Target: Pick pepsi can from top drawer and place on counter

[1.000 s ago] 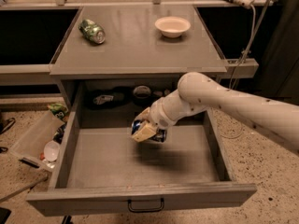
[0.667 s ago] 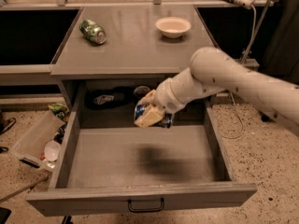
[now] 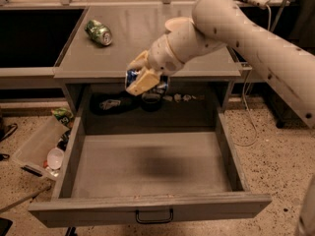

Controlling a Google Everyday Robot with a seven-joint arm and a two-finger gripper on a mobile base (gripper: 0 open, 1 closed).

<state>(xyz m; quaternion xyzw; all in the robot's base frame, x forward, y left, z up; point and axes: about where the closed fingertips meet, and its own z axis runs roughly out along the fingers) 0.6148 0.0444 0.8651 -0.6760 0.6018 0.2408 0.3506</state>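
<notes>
One can, one gripper: the gripper (image 3: 145, 78) hangs at the front edge of the desk (image 3: 142, 43), fingers clamped on the pepsi can (image 3: 132, 75). The can is in the air above the back of the open top drawer (image 3: 147, 203), clear of its floor. The sound play looks like this: raise the can above the lip before moving inward, pick the bare patch between the green can (image 3: 98, 32) and the bowl (image 3: 176, 22), set the base flat, and only then part the fingers.
</notes>
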